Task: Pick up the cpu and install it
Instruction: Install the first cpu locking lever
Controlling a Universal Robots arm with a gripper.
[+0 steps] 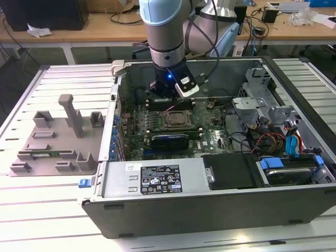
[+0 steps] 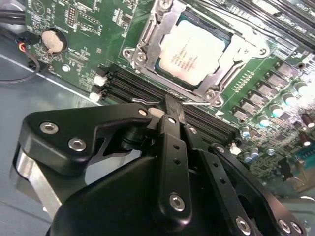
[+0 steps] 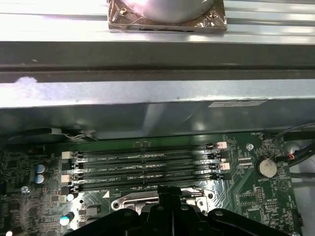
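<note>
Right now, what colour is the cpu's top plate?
The cpu top is silver-grey; clearest in the second wrist view.

Open computer case point(image 1: 210, 210) on a slatted table point(image 1: 47, 220), grey fixture tray point(image 1: 50, 144) just beside it toward the exterior view's left.

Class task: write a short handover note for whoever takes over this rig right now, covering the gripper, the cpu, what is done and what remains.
The gripper is shut, holding nothing, above the memory slots beside the socket frame.
The cpu lies flat inside the socket frame on the motherboard, apart from the gripper.
Done: the cpu sits in the socket.
Left: cannot tell whether the frame is latched.
</note>
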